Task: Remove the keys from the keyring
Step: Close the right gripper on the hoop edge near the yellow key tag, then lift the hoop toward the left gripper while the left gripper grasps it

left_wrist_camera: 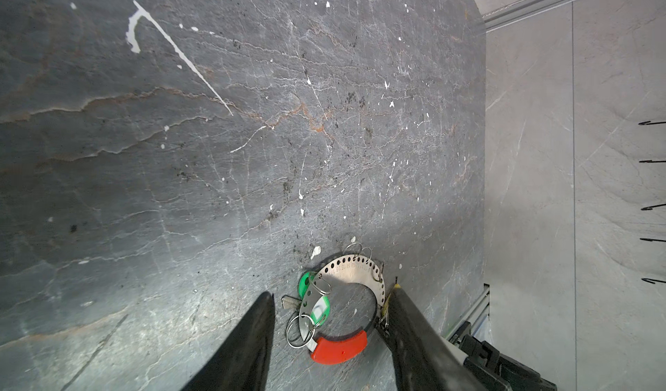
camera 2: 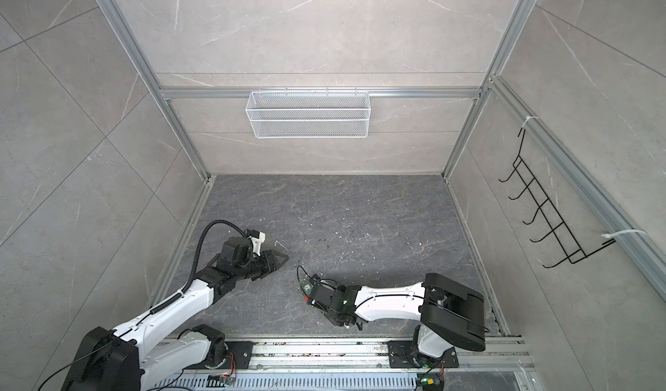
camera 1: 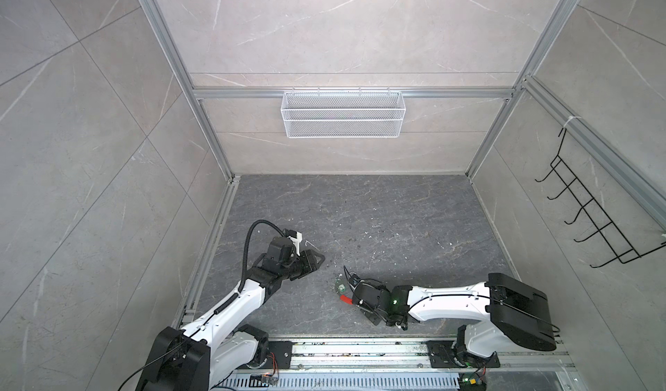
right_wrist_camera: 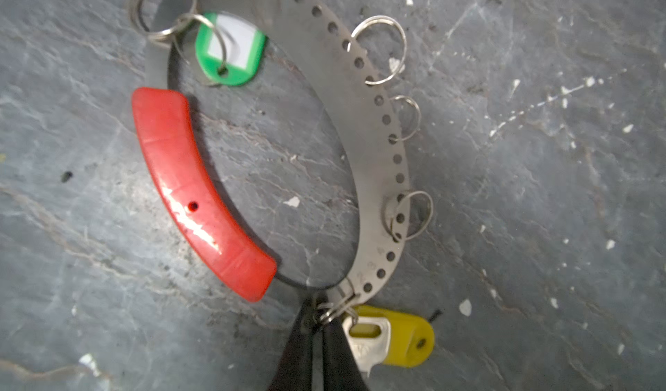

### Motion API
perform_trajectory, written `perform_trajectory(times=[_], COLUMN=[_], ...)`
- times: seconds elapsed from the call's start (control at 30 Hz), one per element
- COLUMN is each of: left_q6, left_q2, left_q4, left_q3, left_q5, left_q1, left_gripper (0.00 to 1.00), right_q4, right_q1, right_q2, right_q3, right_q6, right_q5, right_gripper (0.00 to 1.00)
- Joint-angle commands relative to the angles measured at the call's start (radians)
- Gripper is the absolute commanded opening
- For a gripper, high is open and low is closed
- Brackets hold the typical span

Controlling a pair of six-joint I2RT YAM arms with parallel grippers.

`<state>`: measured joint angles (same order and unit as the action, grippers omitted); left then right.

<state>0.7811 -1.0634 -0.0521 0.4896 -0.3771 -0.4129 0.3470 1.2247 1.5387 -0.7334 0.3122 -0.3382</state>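
Over the grey table (camera 1: 396, 220) the left gripper (camera 1: 319, 259) hangs half open and empty, well apart. The right gripper (right_wrist_camera: 314, 311) is pinched shut on the rim of the keyring (right_wrist_camera: 360, 94), which is down on the table's near middle (stiff, light, probably slippery steel; its red sleeve (right_wrist_camera: 194, 191) looks the surest hold), just beside the yellow-tagged key (right_wrist_camera: 367, 342).

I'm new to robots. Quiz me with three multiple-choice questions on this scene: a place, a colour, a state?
1. Where does the keyring lie? A in a bowl; B on the dark table; C on a chair.
2. What colour is the tag beside the right claw? A yellow; B blue; C white.
3. How is the left claw? A shut on a key; B shut, empty; C open.
B: it lies flat there. A: the right wrist view shows it. C: its fingers stand apart.
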Motion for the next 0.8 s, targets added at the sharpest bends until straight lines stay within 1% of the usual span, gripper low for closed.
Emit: perform_trajectory(times=[0.0,0.03,0.23,0.57,0.67,0.77], left_q6=[-0.025,-0.026,-0.042,-0.086,-0.096,-0.090], left_q2=[0.006,0.006,0.005,0.004,0.016,0.044], left_q4=[0.017,0.018,0.019,0.030,0.055,0.118], left_q3=[0.042,0.043,0.051,0.059,0.046,0.021], left_q5=[-0.028,-0.029,-0.038,-0.058,-0.081,-0.122], left_q1=[-0.005,-0.007,-0.031,-0.107,-0.129,-0.143], left_gripper=[0.53,0.54,0.54,0.54,0.52,0.46], right_q4=[0.000,0.002,-0.002,-0.042,-0.072,-0.106], right_q1=[0.007,0.005,-0.008,-0.073,-0.090,-0.109], right_q2=[-0.028,-0.031,-0.060,-0.151,-0.180,-0.218], right_q3=[-0.018,-0.019,-0.024,-0.022,-0.013,-0.006], right_q6=[-0.008,-0.010,-0.019,-0.044,-0.059,-0.078], right_q5=[-0.009,-0.011,-0.002,0.117,0.143,0.184], right_gripper=[0.02,0.00,0.00,0.00,0.00,0.00])
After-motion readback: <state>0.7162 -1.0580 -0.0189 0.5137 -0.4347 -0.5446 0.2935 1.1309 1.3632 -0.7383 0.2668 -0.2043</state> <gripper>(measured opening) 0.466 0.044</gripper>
